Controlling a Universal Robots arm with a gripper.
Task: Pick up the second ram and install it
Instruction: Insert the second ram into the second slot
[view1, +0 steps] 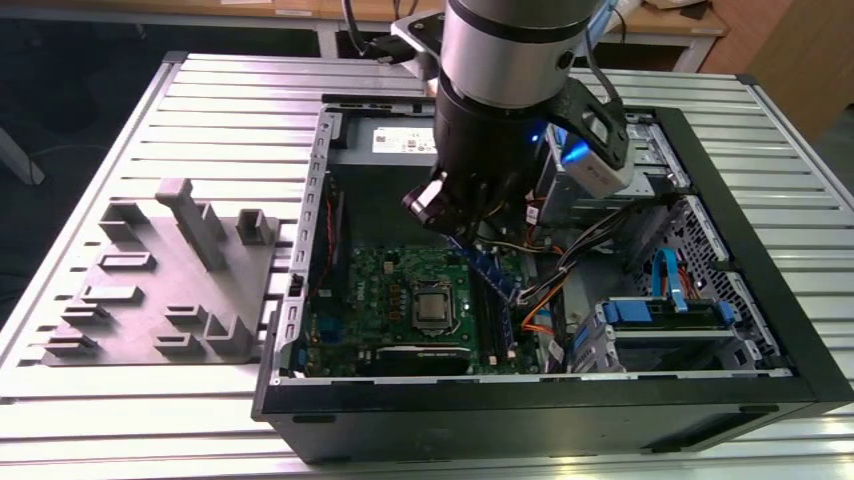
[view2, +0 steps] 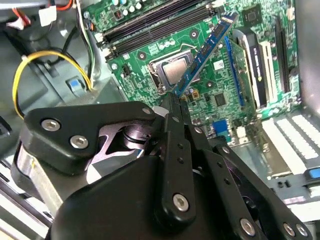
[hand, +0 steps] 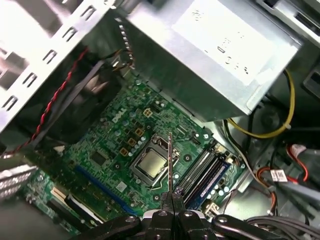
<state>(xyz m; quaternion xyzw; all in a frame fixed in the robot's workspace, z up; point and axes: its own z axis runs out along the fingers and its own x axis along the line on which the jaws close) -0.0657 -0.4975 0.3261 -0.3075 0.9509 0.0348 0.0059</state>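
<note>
The fingers (view2: 175, 102) are clenched on one end of the second ram (view2: 206, 51), which juts out from them as a thin blue strip over the green motherboard (view2: 210, 95) inside the open computer case (view1: 767, 310). In the first wrist view the second ram (hand: 170, 160) appears edge-on (just a thin line), rising from the fingers (hand: 173, 196) between the processor socket (hand: 150, 165) and the long black memory slots (hand: 205, 172). Whether it touches a slot I cannot tell. In the exterior view the second ram (view1: 491, 275) hangs slanted below the arm. The case stands on a slatted table (view1: 214, 90), and a grey fixture (view1: 160, 290) sits at the exterior view's left.
</note>
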